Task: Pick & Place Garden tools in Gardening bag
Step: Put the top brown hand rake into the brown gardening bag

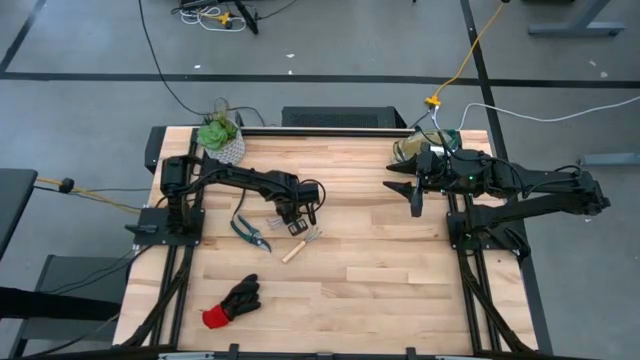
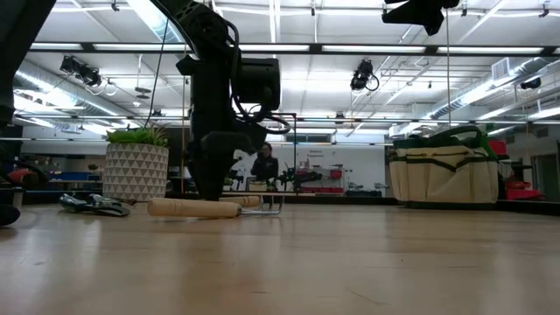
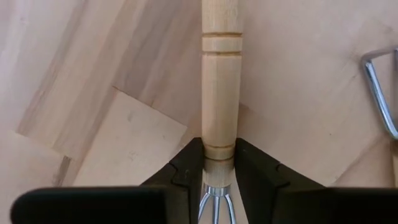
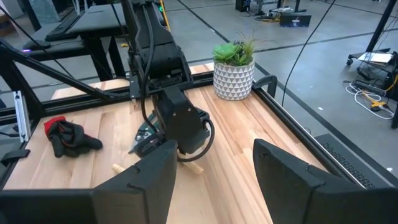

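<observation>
Centrally in the high view, the left gripper (image 3: pixel 219 180) is clamped on a wooden-handled tool (image 3: pixel 221 81) near its metal neck, so lifting stays balanced; the right gripper (image 4: pixel 214 168) waits, fingers apart, by the gardening bag (image 2: pixel 444 173).

The table (image 1: pixel 380 280) is pale wood. The glove (image 1: pixel 232 300) is black with a red cuff. The pot (image 4: pixel 233 79) is white with a triangle pattern, its plant (image 4: pixel 234 51) green. The bag (image 2: pixel 444 173) is beige with green trim.

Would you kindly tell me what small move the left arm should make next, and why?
Probably finish closing, then lift straight up. The left gripper is down on the table with its fingers on either side of the wooden-handled tool, which lies flat; the gardening bag stands far across the table.
</observation>
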